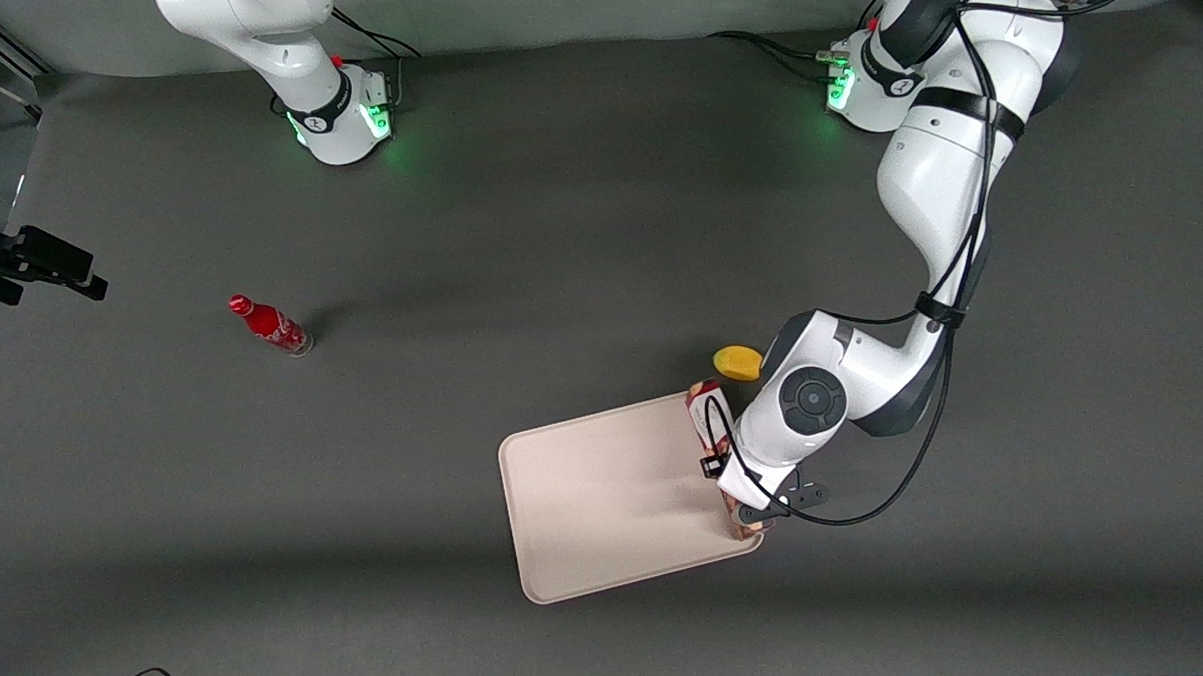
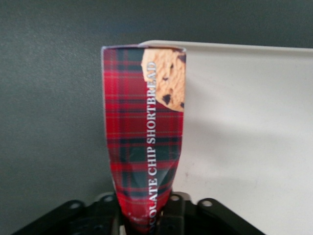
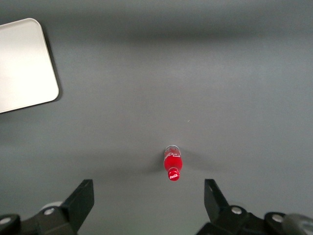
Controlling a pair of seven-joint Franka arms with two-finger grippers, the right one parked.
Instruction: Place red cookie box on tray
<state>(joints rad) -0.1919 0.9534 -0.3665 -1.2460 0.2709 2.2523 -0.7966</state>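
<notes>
Releasing the box [image 2: 144,147], my tool [image 1: 758,508] opens around its crumpled end above the tray [image 1: 587,499] edge.

White lettering runs lengthwise along the red cookie box [image 2: 144,147], reading "CHOCOLATE CHIP SHORTBREAD", its first letters hidden between the gripper [image 2: 146,215] fingers.

A robotics lab: two white robot arms, bases lit green, stand bolted at the 12 o'clock edge of a bench [image 1: 578,229] draped in plain dark grey sheeting. Black cables [image 1: 926,467] trail from the working arm, and the other arm's black gripper reaches in from 9 o'clock.
</notes>
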